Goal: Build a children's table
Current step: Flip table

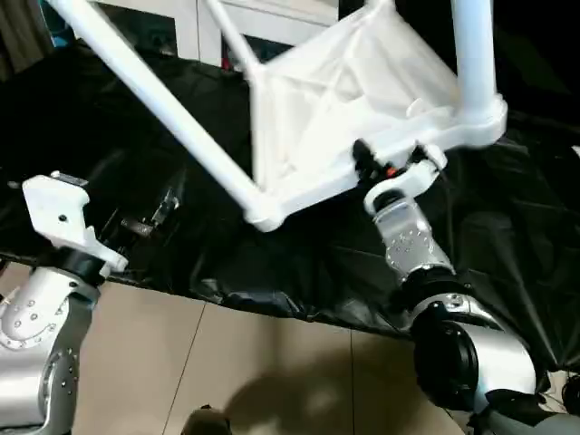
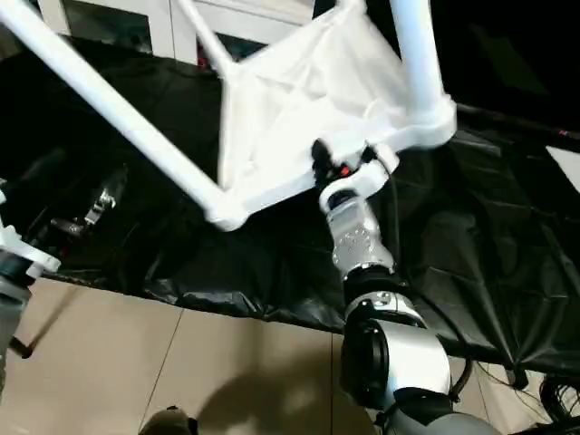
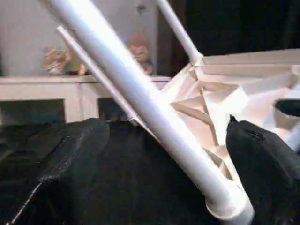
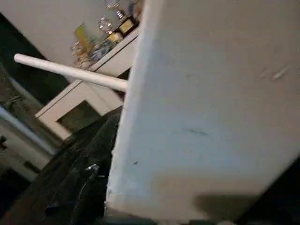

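- White plastic tabletop (image 1: 353, 100) is tipped up on its long edge over the black-covered desk (image 1: 299, 263), ribbed underside facing the head camera, with legs seated in its corner sockets.
- One leg (image 1: 154, 95) slants up and away from the near lower corner socket (image 1: 265, 216); another leg (image 1: 473, 45) rises from the socket on the right.
- The right tool (image 1: 385, 168) pinches the tabletop's lower rim partway along it, fingers half closed on the plastic.
- The left tool (image 1: 145, 217) is spread wide and holds nothing, well above the desk and well apart from the slanting leg.
- To do this step well, I judge the right grip should stay firm and square on the rim while the table is turned, with the free tool brought to a leg or the rim for support.
- Room is open on the dark cloth to the left; behind, the white cabinet (image 1: 199, 32) stands close to the leg ends, so any swing should go gently there.
- The desk's near edge (image 1: 227, 304) lies just below the lower corner; keep the corner inboard.
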{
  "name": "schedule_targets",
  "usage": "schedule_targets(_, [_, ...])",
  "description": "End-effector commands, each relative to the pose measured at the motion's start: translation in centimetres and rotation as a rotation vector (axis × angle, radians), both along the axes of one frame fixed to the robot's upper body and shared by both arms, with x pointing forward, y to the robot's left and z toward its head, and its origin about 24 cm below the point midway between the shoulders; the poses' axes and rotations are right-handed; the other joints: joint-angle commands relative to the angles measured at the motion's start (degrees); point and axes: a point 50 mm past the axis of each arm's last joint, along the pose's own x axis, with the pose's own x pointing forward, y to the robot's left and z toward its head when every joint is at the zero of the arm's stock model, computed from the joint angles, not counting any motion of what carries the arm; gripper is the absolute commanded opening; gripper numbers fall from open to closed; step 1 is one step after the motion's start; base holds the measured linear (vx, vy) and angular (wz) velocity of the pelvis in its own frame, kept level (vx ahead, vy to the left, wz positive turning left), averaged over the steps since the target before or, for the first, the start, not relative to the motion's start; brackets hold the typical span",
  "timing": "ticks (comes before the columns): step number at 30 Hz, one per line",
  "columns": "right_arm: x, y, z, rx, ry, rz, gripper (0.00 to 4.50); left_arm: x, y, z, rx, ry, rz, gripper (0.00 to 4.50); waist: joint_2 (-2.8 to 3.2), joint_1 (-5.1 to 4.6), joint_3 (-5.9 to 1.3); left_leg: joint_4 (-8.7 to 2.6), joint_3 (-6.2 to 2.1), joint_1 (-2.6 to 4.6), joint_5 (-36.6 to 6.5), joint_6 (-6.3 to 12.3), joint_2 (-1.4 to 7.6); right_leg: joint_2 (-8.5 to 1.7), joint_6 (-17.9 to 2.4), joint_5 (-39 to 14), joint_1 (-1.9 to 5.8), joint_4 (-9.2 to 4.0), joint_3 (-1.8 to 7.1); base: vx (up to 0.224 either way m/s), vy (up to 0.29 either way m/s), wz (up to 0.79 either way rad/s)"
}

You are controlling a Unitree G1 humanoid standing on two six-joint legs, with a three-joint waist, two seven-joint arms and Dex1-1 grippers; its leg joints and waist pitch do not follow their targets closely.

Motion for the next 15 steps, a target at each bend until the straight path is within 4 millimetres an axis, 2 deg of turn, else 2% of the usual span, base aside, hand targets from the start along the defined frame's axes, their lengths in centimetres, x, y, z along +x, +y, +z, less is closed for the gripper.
schedule_targets(1, [0.0,-3.3,1.3,-0.238,-0.050,-0.133,2.00,-0.2,-1.5,1.1,0.038,-0.030,-0.102,4.50,1.54,-0.80,-3.88,-4.74,-0.69,2.32,-11.59,-5.16,2.48,-4.55,-6.34,-2.55,0.74,-3.61,2.55,0.000,0.000,0.00])
schedule_targets(5, [-0.2,-3.6,1.9,-0.366,-0.055,-0.167,2.00,0.0,-1.8,1.0,0.089,-0.013,-0.126,4.50,1.53,-0.52,-3.84,-4.72,-0.59,2.32,-11.61,-6.05,2.27,-4.30,-5.33,-2.80,0.62,-3.58,2.57,0.000,0.000,0.00])
schedule_targets(8, [-0.3,-3.6,2.2,-0.419,-0.062,-0.170,2.00,0.3,-1.7,0.9,0.113,-0.010,-0.110,4.50,1.46,-0.42,-3.85,-4.81,-0.69,2.06,-11.95,-6.63,2.18,-4.34,-4.29,-3.73,0.88,-3.82,2.65,0.000,0.000,0.00])
schedule_targets(11, [-0.3,-3.4,2.7,-0.481,-0.058,-0.160,2.00,0.8,-1.6,0.9,0.168,0.003,-0.095,4.50,1.42,-0.66,-3.92,-4.73,-0.78,2.04,-11.86,-6.72,2.08,-4.20,-3.65,-3.36,0.84,-3.75,2.65,0.000,0.000,0.00])
schedule_targets(12, [-0.3,-3.5,2.7,-0.524,-0.045,-0.168,1.99,1.1,-1.6,1.1,0.209,0.003,-0.089,4.50,1.23,-0.93,-3.93,-4.81,-0.83,1.96,-11.89,-6.78,2.09,-4.20,-3.76,-3.63,0.93,-3.74,2.63,0.000,0.000,0.00])
schedule_targets(14, [-0.3,-3.7,2.8,-0.565,-0.024,-0.198,1.99,1.5,-1.7,1.8,0.255,-0.017,-0.091,4.50,1.33,-1.13,-3.96,-4.72,-0.77,2.29,-12.17,-6.76,2.05,-4.13,-3.99,-3.87,0.61,-3.68,2.61,0.000,0.000,0.00])
schedule_targets(15, [-0.3,-3.7,2.8,-0.577,-0.018,-0.206,1.99,1.7,-1.7,2.2,0.272,-0.031,-0.085,4.50,1.28,-1.25,-3.95,-4.76,-0.81,2.18,-12.19,-6.80,2.09,-4.11,-4.01,-3.86,0.71,-3.70,2.62,0.000,0.000,0.00])
